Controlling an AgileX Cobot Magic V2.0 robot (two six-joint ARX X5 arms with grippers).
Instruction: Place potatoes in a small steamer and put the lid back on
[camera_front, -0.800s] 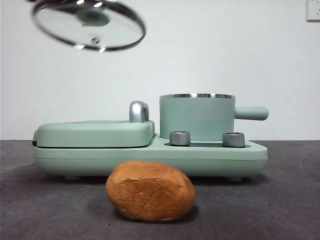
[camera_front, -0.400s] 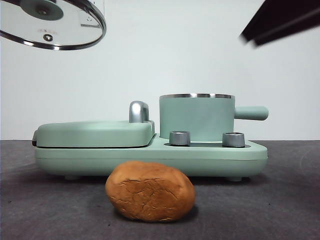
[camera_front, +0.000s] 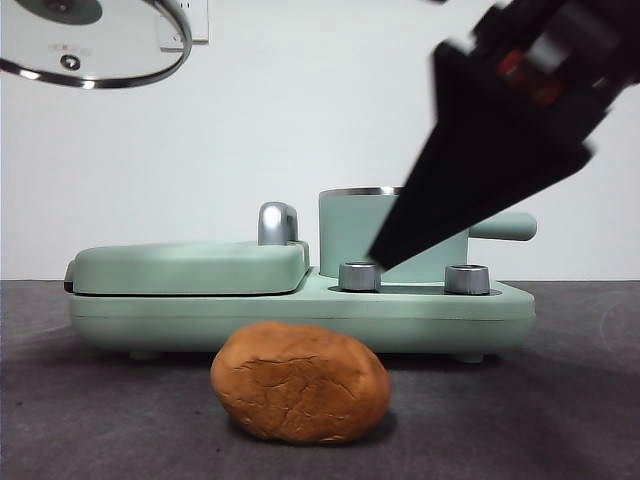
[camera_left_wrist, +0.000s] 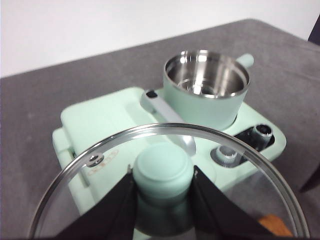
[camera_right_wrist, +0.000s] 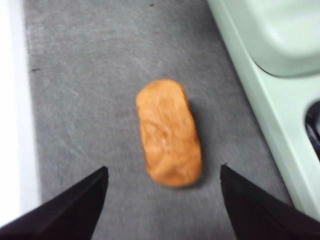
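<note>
L gripper (camera_left_wrist: 162, 187) is clamped on the knob of the lid (camera_front: 95, 45), holding it high and off to one side, well clear of the pot (camera_left_wrist: 206, 87) — prob. so the opening stays free for loading. Pot sits on its base unit (camera_front: 300, 310) w/ nothing in it; steel inside shows bare in the L wrist view. Potato (camera_front: 300, 382) lies on the table (camera_front: 80, 420) in front of the unit, near but not touching it, long axis roughly parallel to the unit's front edge per the R wrist view. R gripper (camera_right_wrist: 162, 175) is up in the air w/ jaws spread wide, potato (camera_right_wrist: 169, 132) framed between them but not touched; in the front view the arm shows as a big dark blurred wedge (camera_front: 490, 150) across the pot, so it's in motion. Looks like the reach-for-potato step: lid off, nothing loaded yet. Next needs a drop straight over the potato and a grip across its narrow width; the rounded skin could roll or slip if caught off-centre.
</note>
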